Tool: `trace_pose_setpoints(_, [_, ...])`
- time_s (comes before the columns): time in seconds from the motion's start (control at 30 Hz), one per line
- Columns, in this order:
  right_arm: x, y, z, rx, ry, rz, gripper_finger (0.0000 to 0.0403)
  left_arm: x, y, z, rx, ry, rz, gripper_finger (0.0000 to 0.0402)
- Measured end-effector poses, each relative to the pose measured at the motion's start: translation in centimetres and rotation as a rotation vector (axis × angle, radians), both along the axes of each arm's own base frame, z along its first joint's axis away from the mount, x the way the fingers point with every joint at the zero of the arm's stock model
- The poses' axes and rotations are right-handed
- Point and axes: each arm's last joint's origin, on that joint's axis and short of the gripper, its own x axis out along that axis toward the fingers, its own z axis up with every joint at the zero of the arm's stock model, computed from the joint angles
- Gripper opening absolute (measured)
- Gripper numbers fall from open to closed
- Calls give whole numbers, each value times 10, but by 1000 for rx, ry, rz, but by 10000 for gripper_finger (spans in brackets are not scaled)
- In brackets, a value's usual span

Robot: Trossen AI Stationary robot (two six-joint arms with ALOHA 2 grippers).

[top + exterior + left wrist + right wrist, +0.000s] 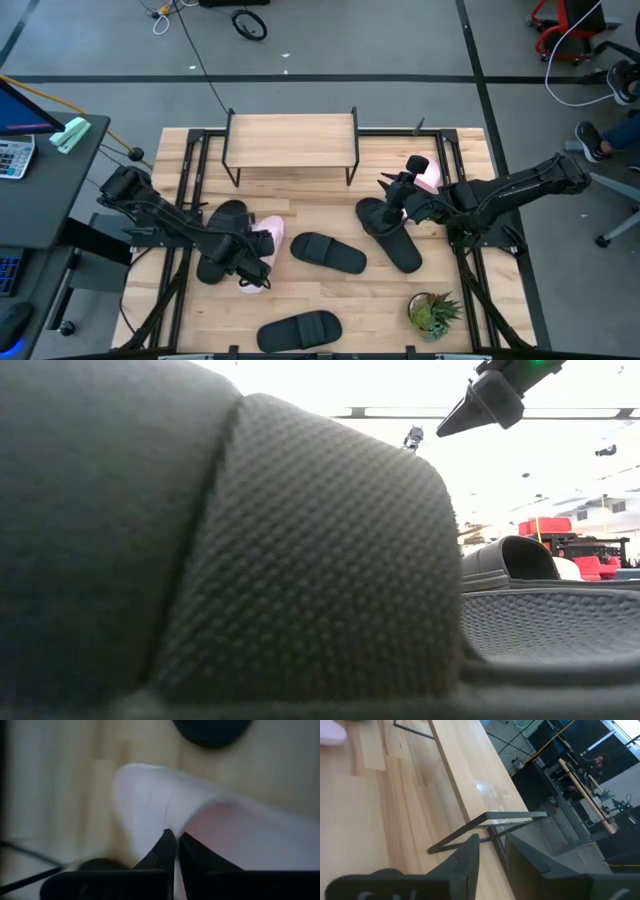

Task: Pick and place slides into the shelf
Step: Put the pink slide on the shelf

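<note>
Left end effector (255, 262) is pinched shut on your pale pink slide (267, 237) at the table's front left, nipping its edge; soft foam, light, so grip the strap. Right end effector (392, 187) hangs part-open, empty, beyond. Farther back, the shelf (291, 138) sits bare.

Two dark jointed arms with black cable runs along the links, each ending in a black two-finger gripper, left gripper (256, 262) and right gripper (392, 192), fingers matte, angular, tapering to narrow tips, small green light on one wrist.
</note>
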Motion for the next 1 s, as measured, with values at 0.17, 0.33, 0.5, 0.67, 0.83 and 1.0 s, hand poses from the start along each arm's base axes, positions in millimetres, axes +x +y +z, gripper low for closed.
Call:
trace_pose_setpoints(0.17, [0,0,0,0,0,-1,99,-1,8,60,244,7,12,9])
trace_pose_setpoints(0.33, [0,0,0,0,0,-1,99,-1,25,113,452,-83,63,10])
trace_pose_setpoints(0.5, [0,0,0,-1,1,-1,99,7,55,142,560,-94,72,8])
trace_pose_setpoints(0.67, [0,0,-1,-2,7,-1,99,12,98,146,656,22,160,8])
trace_pose_setpoints(0.83, [0,0,-1,-11,16,4,99,13,149,147,704,137,298,8])
trace_pose_setpoints(1.0, [0,0,-1,-19,25,9,99,12,191,141,741,241,386,8])
